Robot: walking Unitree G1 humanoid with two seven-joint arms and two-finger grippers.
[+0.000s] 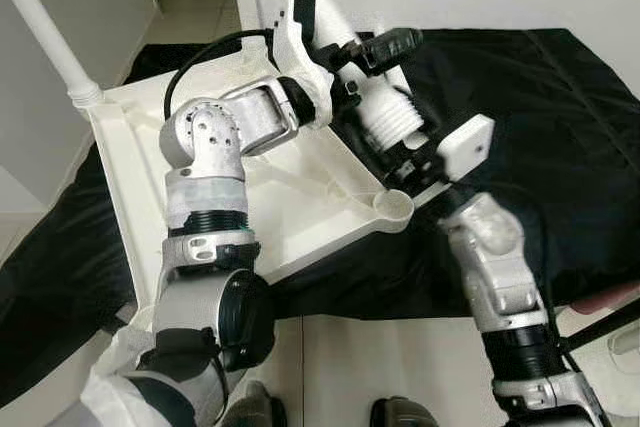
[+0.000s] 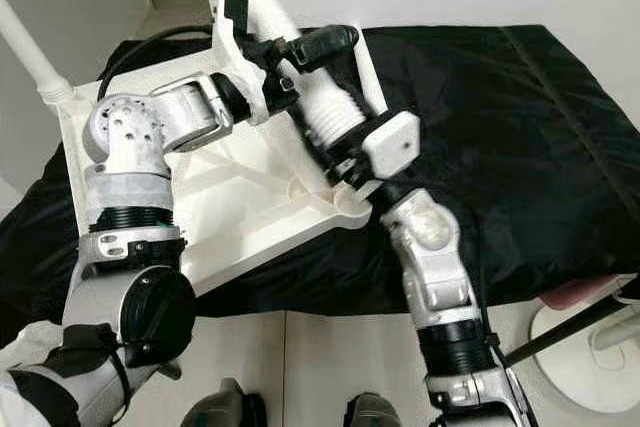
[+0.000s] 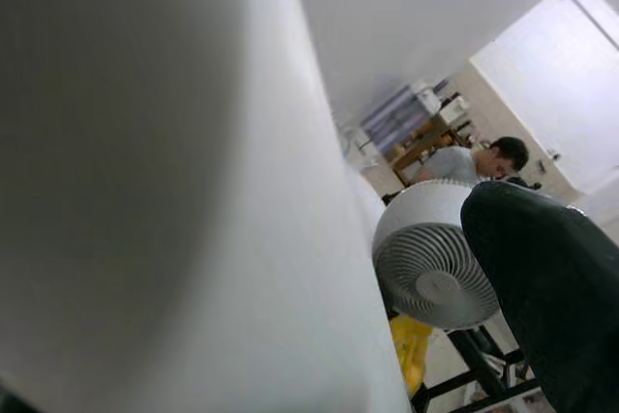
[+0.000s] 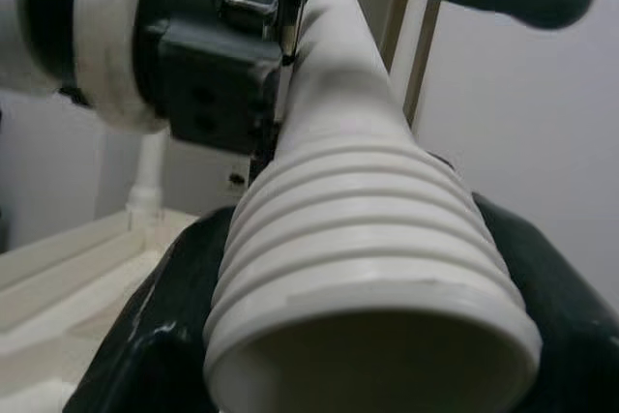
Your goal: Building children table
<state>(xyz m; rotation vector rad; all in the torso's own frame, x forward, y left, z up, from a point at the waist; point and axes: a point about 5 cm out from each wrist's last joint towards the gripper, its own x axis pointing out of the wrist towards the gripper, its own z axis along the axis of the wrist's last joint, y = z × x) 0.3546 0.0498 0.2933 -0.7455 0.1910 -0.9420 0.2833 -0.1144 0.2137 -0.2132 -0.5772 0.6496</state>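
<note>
Black cloth [image 2: 520, 147] covers the low surface where a white plastic children's tabletop [image 1: 300, 207] lies upside down, its ribbed underside facing up and one white leg [image 1: 45, 27] already standing in a far corner. Both silver arms hold a second white plastic table leg with a threaded end [image 2: 335, 112] just above the near corner socket [image 1: 392, 205]. The right pincer [image 4: 348, 268] is clamped around the threaded end, black fingers [image 4: 145, 336] on either side. The left pincer [image 2: 300, 52] grips the smooth shaft higher up, one finger lying across it. A white round fan [image 3: 430, 263] and a seated person [image 3: 474, 162] appear beyond.
</note>
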